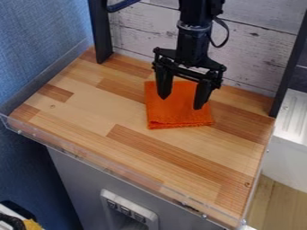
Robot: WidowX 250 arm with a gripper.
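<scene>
One orange cloth (178,117): folded into a rough square, lying flat towards the back of the wooden worktop (90,117), directly below the pincer.
Black pincer (181,102): released, its two fingers spread apart and pointing down over the cloth; whether the tips touch it, I cannot tell.
Whitewashed planks (144,27): upright behind the worktop.
Clear strip (114,167): along the near edge.
</scene>
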